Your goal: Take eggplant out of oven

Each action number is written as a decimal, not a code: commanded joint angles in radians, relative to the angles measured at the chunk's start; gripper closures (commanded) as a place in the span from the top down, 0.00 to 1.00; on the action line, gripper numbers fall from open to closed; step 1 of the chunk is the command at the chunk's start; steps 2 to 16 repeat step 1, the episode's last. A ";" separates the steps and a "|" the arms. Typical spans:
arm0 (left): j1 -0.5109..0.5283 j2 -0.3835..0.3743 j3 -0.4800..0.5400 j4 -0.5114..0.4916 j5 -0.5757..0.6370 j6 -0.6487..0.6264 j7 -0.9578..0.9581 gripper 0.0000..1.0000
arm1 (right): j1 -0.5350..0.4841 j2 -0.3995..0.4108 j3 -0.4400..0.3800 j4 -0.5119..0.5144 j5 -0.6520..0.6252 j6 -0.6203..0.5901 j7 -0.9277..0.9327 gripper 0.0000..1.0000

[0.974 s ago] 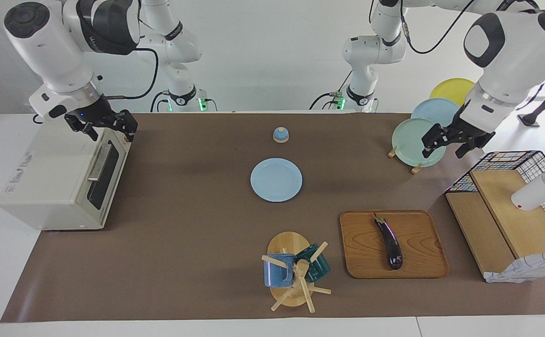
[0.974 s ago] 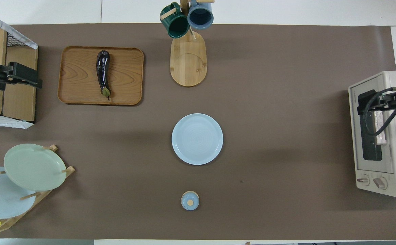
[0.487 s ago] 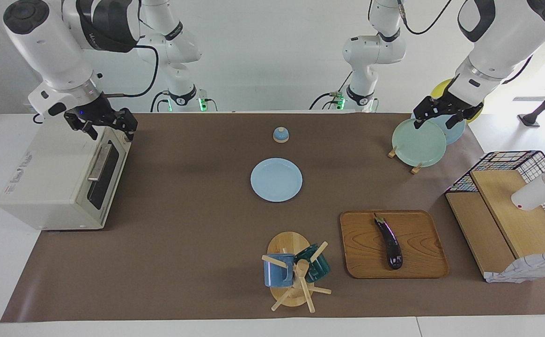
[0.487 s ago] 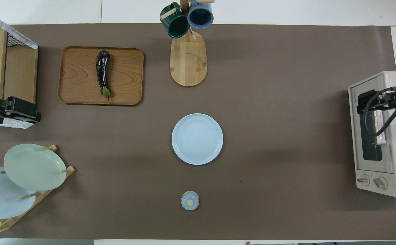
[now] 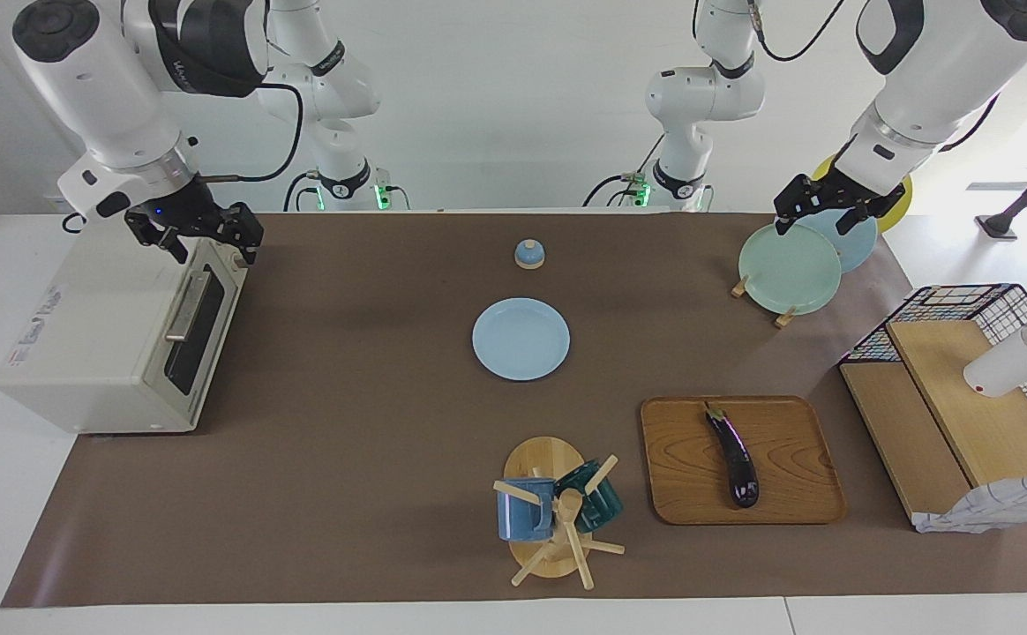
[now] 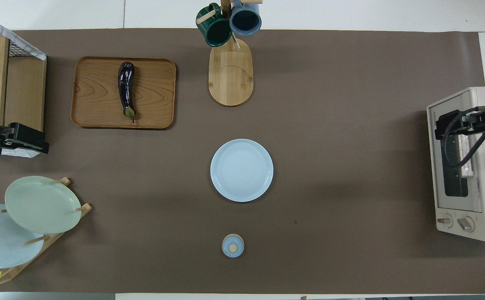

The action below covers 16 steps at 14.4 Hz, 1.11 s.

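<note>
- Right gripper [image 5: 200, 236]: fingers spread open and empty, hovering over the top front edge of the boxy cream-white metal oven [image 5: 99, 339]. It has barely shifted over the last second. The dark glass door with its metal bar handle, just below the fingers, looks shut.
- Round pale-blue glazed plate [image 5: 520, 339]: bare, at mid-counter, well apart from both pairs of fingers.
- Slender, glossy purple-black eggplant [image 5: 734, 457] with green stem cap: lies along a rounded-corner wooden tray [image 5: 681, 459], well apart from both grippers and from the oven.
- Left gripper [image 5: 822, 212]: fingers open, holding nothing, near the pale-green plate [image 5: 787, 269] in the wooden rack. A second ago it hung about as high, nearer the wire basket; it has since drawn back.
- Reading: with the eggplant out, the door closed and the left arm retreating, the task appears complete.
</note>
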 commanded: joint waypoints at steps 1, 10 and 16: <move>-0.004 -0.004 -0.003 0.010 0.022 -0.020 -0.016 1.00 | -0.007 -0.007 0.005 0.005 0.031 -0.008 0.011 1.00; -0.004 -0.004 -0.003 0.010 0.022 -0.020 -0.016 1.00 | -0.007 -0.007 0.005 0.005 0.031 -0.008 0.011 1.00; -0.004 -0.004 -0.003 0.010 0.022 -0.020 -0.016 1.00 | -0.007 -0.007 0.005 0.005 0.031 -0.008 0.011 1.00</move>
